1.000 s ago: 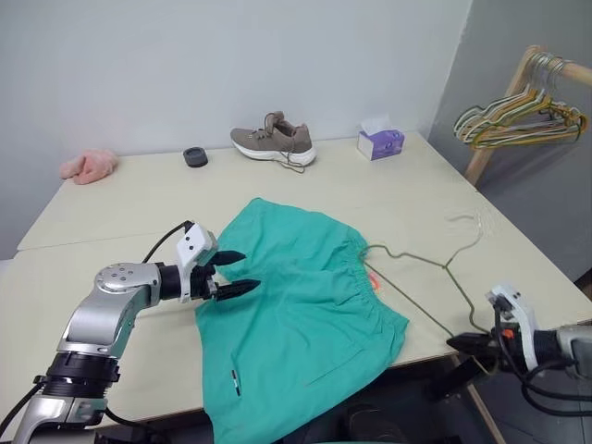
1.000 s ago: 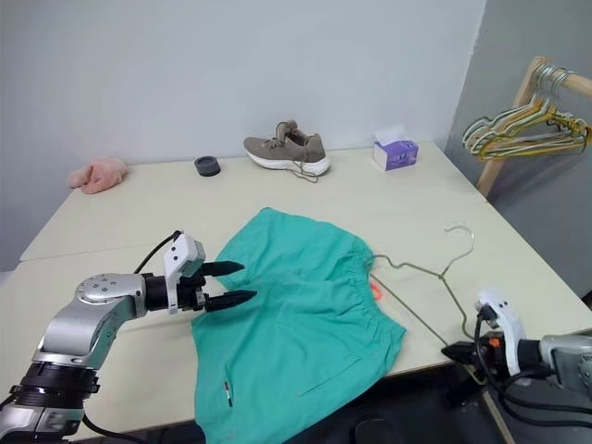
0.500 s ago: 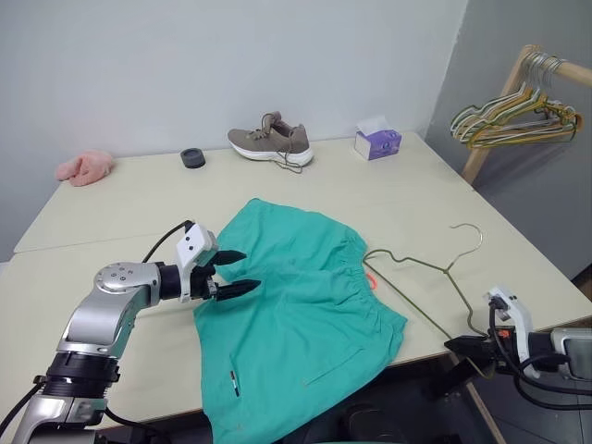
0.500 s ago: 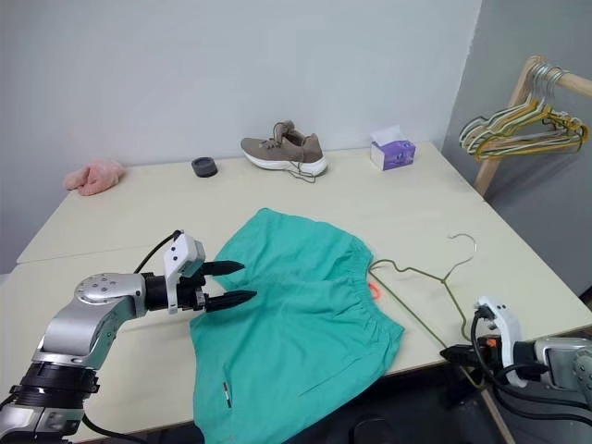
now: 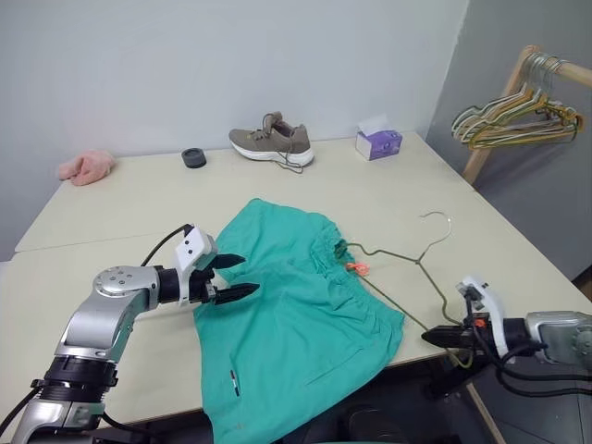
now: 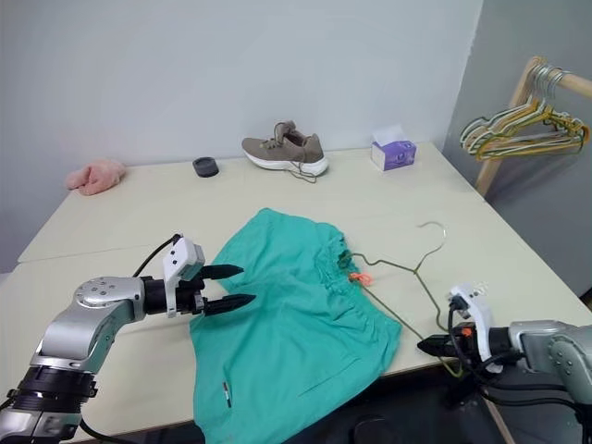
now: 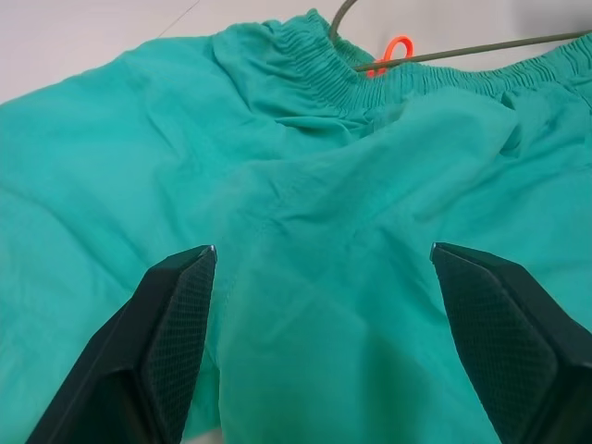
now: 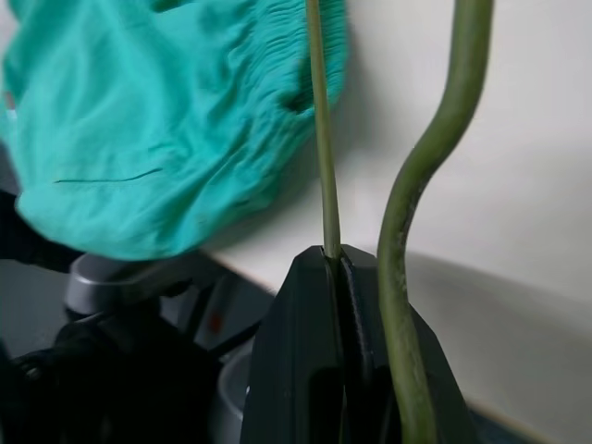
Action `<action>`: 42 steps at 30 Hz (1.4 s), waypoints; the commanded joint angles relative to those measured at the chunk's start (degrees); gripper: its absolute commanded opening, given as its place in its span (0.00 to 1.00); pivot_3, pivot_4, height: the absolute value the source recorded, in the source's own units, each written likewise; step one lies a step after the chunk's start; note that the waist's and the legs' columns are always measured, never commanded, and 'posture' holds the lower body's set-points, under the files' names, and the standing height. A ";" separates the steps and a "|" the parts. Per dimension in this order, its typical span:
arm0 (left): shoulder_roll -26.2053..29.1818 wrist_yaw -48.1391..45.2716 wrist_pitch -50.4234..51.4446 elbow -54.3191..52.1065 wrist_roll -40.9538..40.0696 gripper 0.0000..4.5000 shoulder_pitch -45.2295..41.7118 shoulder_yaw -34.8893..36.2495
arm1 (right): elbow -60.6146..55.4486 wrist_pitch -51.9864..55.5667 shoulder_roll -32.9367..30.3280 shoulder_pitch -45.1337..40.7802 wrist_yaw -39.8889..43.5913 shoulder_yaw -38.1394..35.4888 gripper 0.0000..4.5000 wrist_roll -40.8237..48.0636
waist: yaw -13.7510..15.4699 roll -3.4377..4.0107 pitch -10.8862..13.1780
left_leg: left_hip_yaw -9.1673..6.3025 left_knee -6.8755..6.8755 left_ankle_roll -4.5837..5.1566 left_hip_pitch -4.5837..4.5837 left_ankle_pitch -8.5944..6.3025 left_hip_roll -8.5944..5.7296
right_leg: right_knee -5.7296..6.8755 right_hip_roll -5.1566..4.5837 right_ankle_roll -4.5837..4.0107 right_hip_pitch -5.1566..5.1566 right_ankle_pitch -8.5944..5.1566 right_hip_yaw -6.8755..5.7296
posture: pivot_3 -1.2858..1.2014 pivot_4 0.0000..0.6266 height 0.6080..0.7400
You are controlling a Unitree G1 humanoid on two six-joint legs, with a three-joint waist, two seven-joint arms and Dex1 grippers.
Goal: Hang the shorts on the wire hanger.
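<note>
Teal shorts [image 5: 301, 324] lie on a pale bench [image 5: 111, 208]. The right fingers [image 6: 427, 346] pinch the wire hanger [image 5: 393, 277]. The left fingers [image 5: 236, 276] hover spread above the shorts.

Plain pale grey wall [image 5: 231, 55] behind a cream table [image 5: 388, 199] with a seam across its left half. Darker grey wall [image 5: 518, 139] at right; wooden rack [image 5: 499, 102] leaning there, holding bunched gold and pale-green hangers [image 5: 518, 120]. Light even.

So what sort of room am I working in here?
Probably an indoor test room staged for laundry chores: a plain table against a bare wall, a wooden rack of hangers, a stray shoe.
</note>
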 commanded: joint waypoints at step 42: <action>3.08 0.07 -3.95 6.07 -1.31 1.00 -15.51 6.09 | -4.13 -34.75 4.08 -24.10 -1.14 27.56 0.00 -30.41 | 0.33 0.12 0.07 | -0.09 -0.14 -0.02 -0.08 -0.01 -0.01 | 0.00 -0.04 -0.02 -0.16 0.01 -0.07 | 0.44 0.00 1.00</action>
